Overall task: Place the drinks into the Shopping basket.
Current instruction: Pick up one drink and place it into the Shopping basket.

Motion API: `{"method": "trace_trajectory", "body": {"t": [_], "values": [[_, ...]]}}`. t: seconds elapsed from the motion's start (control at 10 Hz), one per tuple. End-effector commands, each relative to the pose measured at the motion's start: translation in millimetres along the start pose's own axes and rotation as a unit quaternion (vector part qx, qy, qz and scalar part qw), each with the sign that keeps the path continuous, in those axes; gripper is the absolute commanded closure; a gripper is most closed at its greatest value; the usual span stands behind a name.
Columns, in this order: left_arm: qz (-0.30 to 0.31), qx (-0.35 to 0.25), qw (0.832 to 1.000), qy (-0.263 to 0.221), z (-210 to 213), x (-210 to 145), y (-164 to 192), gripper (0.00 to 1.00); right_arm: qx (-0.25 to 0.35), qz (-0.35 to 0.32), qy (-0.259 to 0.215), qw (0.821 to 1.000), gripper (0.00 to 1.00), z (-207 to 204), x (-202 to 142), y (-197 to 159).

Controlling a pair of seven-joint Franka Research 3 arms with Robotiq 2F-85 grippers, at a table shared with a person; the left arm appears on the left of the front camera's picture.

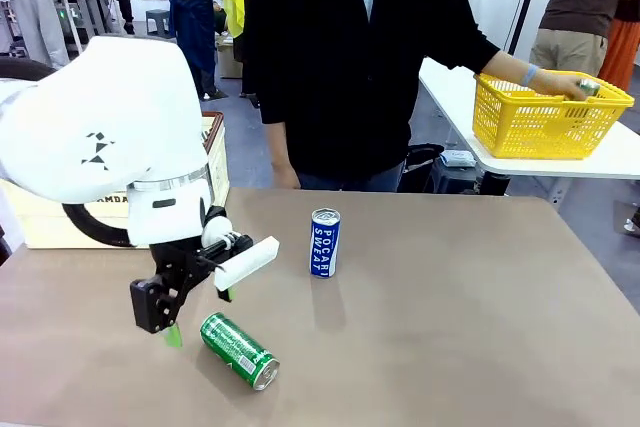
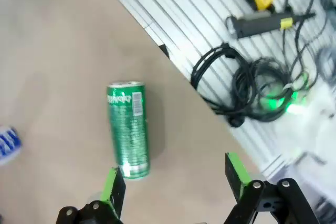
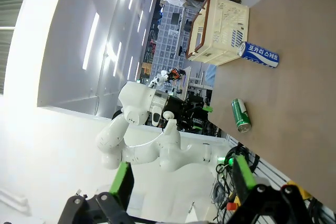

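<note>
— Status on the desk [image 1: 480, 297]?
— The green can [image 1: 238, 350] lies on its side near the front edge. The blue can [image 1: 324, 242] stands upright mid-desk. Both are outside the Shopping basket [image 3: 218, 38], which sits at the far right.
— And the hands?
— The left hand [image 2: 174, 177] hovers over the green can's end, fingers spread wide, probably lining up a grasp. The right hand [image 3: 182, 177] is equally wide, holding nothing, well apart.
</note>
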State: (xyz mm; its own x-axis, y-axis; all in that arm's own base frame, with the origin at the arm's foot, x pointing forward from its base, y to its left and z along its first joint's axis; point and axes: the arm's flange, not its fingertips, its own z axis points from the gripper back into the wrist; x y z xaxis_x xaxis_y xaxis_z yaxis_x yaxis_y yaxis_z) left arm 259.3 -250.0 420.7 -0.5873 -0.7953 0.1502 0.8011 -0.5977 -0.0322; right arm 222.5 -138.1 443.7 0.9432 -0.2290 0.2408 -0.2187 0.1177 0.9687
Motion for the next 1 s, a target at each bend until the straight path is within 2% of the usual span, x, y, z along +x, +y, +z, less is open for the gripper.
{"method": "trace_trajectory", "body": {"t": [0.0,0.1,0.2,0.4,0.5,0.7,0.9], "values": [[-0.136,0.06,0.987,-0.061,-8.2,-10.3,-6.6,0.0,0.007,-0.008,-0.004,1.0,0.0,0.5,3.1,8.2],[-0.046,0.085,0.993,-0.067,-6.6,-7.7,-4.4,0.0,0.007,-0.008,-0.004,1.0,0.0,0.5,3.1,8.2],[-0.072,0.032,0.997,-0.004,7.0,1.8,6.7,0.0,0.007,-0.008,-0.004,1.0,0.0,0.5,3.1,8.2],[-0.072,0.032,0.997,-0.004,7.0,1.8,6.7,0.0,0.007,-0.008,-0.004,1.0,0.0,0.5,3.1,8.2],[-0.082,0.054,0.995,-0.017,10.6,2.0,11.6,0.0,0.007,-0.008,-0.004,1.0,0.0,0.5,3.1,8.2],[-0.062,0.038,0.997,0.003,-29.3,-8.6,17.6,0.0,0.007,-0.008,-0.004,1.0,0.0,0.5,3.1,8.2],[-0.075,0.035,0.997,0.002,-62.1,-19.4,15.6,0.0,0.007,-0.008,-0.004,1.0,0.0,0.5,3.1,8.2]]}}
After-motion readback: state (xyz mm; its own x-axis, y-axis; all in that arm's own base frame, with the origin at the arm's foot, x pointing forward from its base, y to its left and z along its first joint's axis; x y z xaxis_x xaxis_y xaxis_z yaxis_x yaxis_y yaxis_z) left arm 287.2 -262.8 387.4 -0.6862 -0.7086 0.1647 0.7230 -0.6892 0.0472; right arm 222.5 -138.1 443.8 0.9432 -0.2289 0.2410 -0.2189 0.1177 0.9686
